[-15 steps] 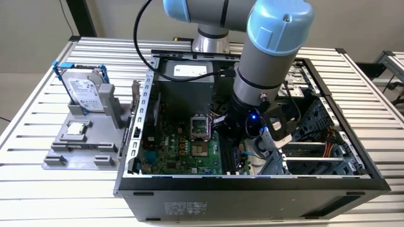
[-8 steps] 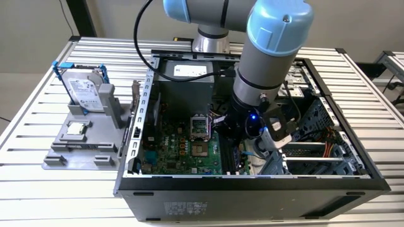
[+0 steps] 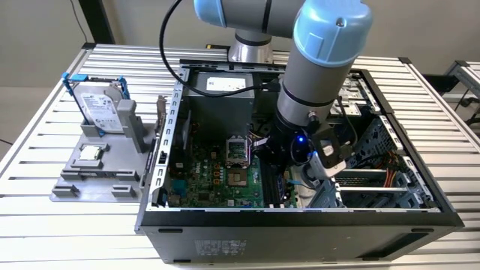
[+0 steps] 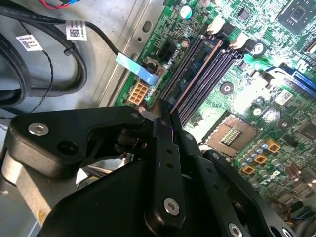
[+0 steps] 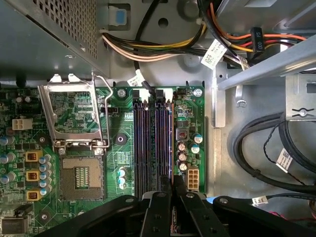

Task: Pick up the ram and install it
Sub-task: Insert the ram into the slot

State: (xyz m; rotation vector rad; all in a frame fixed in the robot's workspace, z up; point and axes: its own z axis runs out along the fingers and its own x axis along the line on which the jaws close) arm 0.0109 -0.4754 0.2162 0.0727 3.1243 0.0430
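Observation:
My gripper (image 3: 291, 167) reaches down into the open computer case (image 3: 300, 216), over the green motherboard (image 3: 202, 174). In both wrist views the ram (image 5: 171, 143) (image 4: 195, 76) shows edge-on as a thin dark stick with a coppery edge. It stands along the outermost of the purple-black memory slots (image 5: 148, 138) (image 4: 215, 66). The black fingers (image 5: 160, 190) are closed on the middle of the stick, so the gripper (image 5: 171, 185) (image 4: 168, 116) is shut on it. I cannot tell how deep the stick sits in the slot.
The processor socket (image 5: 81, 175) lies beside the slots with its metal lid (image 5: 74, 116) raised. Black cables (image 5: 261, 148) and a steel drive bracket (image 5: 266, 69) crowd the other side. Outside the case, a grey stand (image 3: 98, 169) holds a hard drive (image 3: 101, 107) and a square processor (image 3: 91, 152).

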